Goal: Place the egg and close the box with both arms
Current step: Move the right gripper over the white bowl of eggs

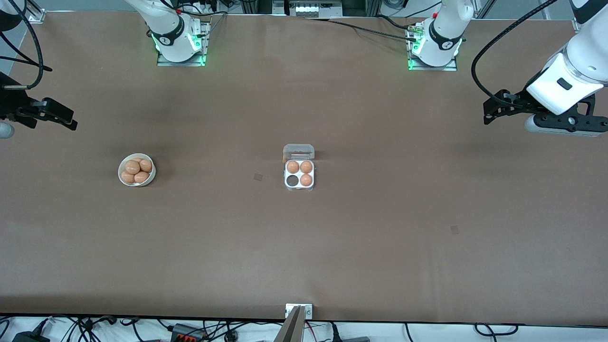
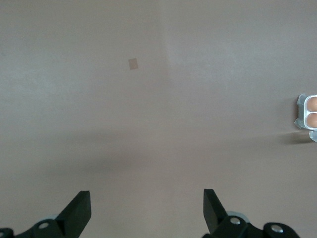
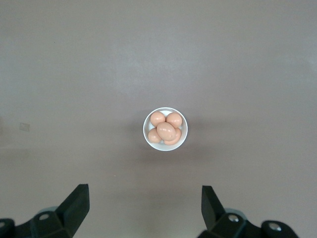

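Observation:
The box (image 1: 299,173) sits mid-table with its clear lid (image 1: 299,152) open and tilted up on the edge toward the robots. Three brown eggs fill three cells; one cell (image 1: 291,180) is empty. The box's edge shows in the left wrist view (image 2: 308,111). A white bowl (image 1: 120,175) with several brown eggs (image 1: 135,171) stands toward the right arm's end, also in the right wrist view (image 3: 146,130). My left gripper (image 1: 489,113) (image 2: 147,193) is open and empty, raised over the left arm's end. My right gripper (image 1: 69,118) (image 3: 144,188) is open and empty, raised over the right arm's end.
Two small tape marks lie on the brown table (image 1: 258,176) (image 1: 454,230). A metal bracket (image 1: 299,311) sits at the table edge nearest the front camera. The arm bases (image 1: 180,45) (image 1: 434,47) stand along the edge farthest from that camera.

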`<state>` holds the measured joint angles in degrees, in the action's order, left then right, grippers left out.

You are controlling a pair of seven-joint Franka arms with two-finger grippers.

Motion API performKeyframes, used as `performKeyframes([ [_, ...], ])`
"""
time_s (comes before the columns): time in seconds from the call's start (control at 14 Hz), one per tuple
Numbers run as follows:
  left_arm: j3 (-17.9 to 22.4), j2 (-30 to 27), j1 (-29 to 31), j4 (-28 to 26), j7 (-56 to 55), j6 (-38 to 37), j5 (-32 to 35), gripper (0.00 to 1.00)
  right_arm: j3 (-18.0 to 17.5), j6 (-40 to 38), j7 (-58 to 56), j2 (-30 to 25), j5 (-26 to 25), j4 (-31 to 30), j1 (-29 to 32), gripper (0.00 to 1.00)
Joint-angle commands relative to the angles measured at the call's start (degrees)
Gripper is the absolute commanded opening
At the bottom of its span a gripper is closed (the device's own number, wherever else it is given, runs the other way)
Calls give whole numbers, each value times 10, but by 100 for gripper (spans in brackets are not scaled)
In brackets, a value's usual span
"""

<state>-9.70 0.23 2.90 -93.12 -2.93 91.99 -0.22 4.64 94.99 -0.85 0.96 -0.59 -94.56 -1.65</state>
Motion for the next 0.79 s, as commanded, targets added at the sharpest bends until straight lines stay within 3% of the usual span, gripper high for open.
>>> performKeyframes([
  [0.0, -1, -1, 3, 8, 13, -15, 0, 100, 1, -10, -7, -17, -5, -10, 0, 100],
  [0.71, -2, -3, 3, 8, 14, -32, 0, 100, 0, 21, 1, 28, -5, -11, 1, 100],
])
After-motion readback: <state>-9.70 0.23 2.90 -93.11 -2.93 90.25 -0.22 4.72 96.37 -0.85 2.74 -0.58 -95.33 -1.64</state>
